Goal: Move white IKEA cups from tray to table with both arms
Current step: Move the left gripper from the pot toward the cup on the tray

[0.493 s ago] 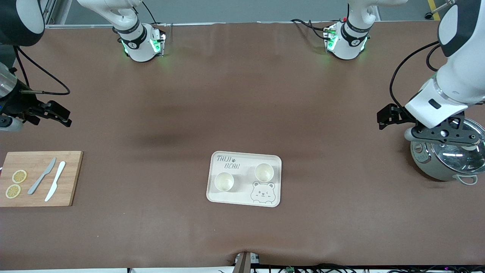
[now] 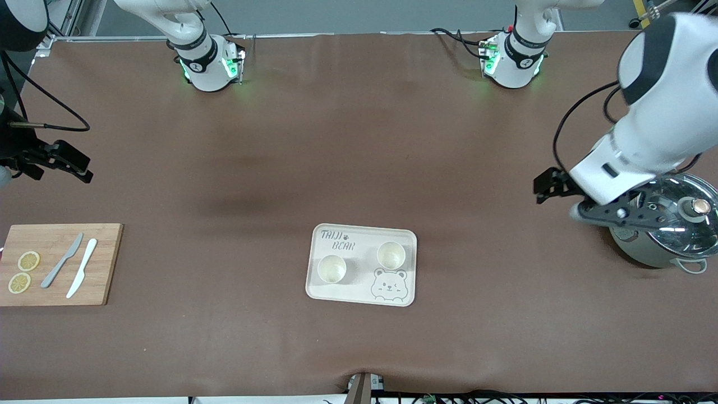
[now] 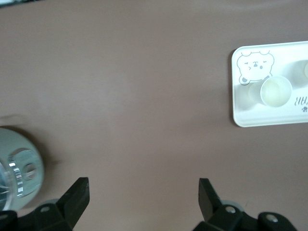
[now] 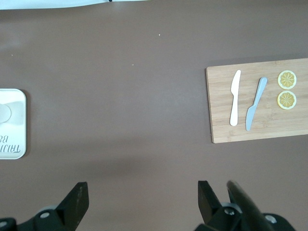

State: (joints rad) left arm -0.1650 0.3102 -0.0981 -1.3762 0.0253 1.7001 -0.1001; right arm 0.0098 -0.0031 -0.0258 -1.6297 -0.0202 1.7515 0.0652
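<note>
Cups: two white IKEA cups stand upright on the tray, apart from each other; one (image 2: 331,268) toward the right arm's end, the other (image 2: 391,255) toward the left arm's end, just above the printed bear and slightly farther from the front camera.
Table (image 2: 359,168): brown cover, its edges cut off at both ends.
Left arm (image 2: 656,112): reaches in from the frame's edge, covering part of the pot.
Right arm (image 2: 17,22): mostly out of frame.
Pot (image 2: 667,235): grey, glass-lidded, at the left arm's end, partly hidden and cropped.
Cutting board (image 2: 59,264): wooden, at the right arm's end, corner cropped; carries two knives and two lemon slices.
Tray (image 2: 362,294): cream, bear print, mid-table; only an end shows in the right wrist view.
Left gripper (image 2: 552,185): over bare table beside the pot, fingers spread, empty.
Right gripper (image 2: 70,165): over bare table above the board, fingers spread, empty.
</note>
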